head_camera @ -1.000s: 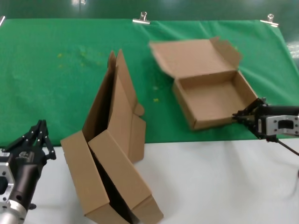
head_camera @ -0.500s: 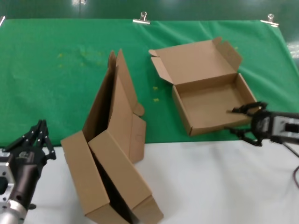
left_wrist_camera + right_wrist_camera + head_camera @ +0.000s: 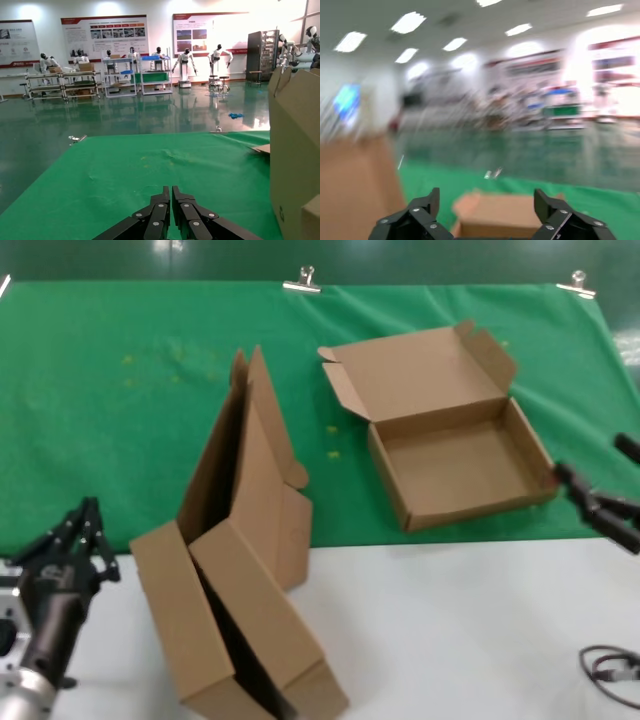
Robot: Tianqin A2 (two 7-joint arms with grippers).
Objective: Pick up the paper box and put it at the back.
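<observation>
The paper box point(image 3: 455, 430) lies open on the green cloth point(image 3: 120, 410) in the right half of the desk, its tray toward the front edge and its flat lid folded back toward the far edge, where a binder clip point(image 3: 303, 280) pins the cloth. Its long axis, lid to tray, runs roughly front to back, skewed slightly so that the tray's front right corner points at the right gripper point(image 3: 610, 505). That gripper sits at the desk's right edge, just beside this corner but apart from it, with the box lying to its left. The right wrist view shows its fingers point(image 3: 415, 215) spread wide with nothing between them. The right arm is much the nearer; any further contact would best come from that side.

The left gripper point(image 3: 70, 550) is parked near the front left corner, fingers pressed together and empty. Two other cardboard boxes point(image 3: 240, 570) lean together between it and the task's box.

The box is plain brown corrugated card: a shallow square tray, empty, with small side flaps on the lid.
</observation>
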